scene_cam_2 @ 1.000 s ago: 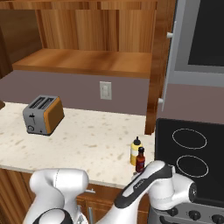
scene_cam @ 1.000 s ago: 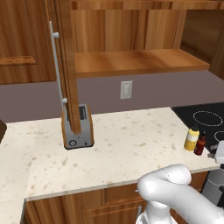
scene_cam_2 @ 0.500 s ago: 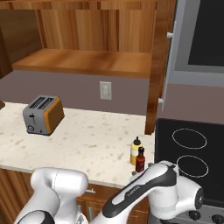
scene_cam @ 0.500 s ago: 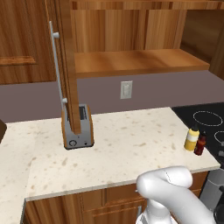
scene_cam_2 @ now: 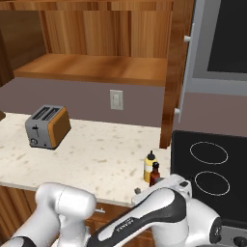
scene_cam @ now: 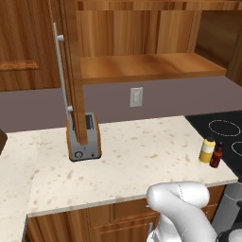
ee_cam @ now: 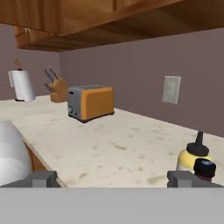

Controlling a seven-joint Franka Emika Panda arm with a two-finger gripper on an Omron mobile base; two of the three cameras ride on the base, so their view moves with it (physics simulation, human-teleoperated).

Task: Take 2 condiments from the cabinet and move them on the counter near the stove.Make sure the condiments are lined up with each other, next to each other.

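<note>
The gripper (ee_cam: 112, 179) shows in the hand view as two small grey fingertips (ee_cam: 41, 178) set far apart at the bottom, wide open with nothing between them. The hand looks level across the counter (ee_cam: 109, 148) from low at its front edge. In the right base view the arm (scene_cam_2: 159, 212) folds low in front of the counter, its white forearm with a dark band running up to the right; the dark band carries small white lettering, too small to read. In the left base view a white elbow (scene_cam: 182, 203) bulges below the counter edge.

Just beyond the right fingertip stand the yellow bottle (ee_cam: 194, 154) and the red bottle (ee_cam: 204, 168), upright and touching or nearly so, the red one nearer the camera. In the base views they sit side by side on the counter at the edge of the stove (scene_cam_2: 212, 169), near the counter's front. No label can be made out on either.

Further off, a toaster (ee_cam: 89, 103) stands on the counter, with a knife block (ee_cam: 57, 89) and a paper roll (ee_cam: 22, 85) beyond it. An outlet (ee_cam: 170, 89) is on the wall. The cabinet (scene_cam_2: 96, 65) above hangs open, its door (scene_cam: 73, 71) swung out.
</note>
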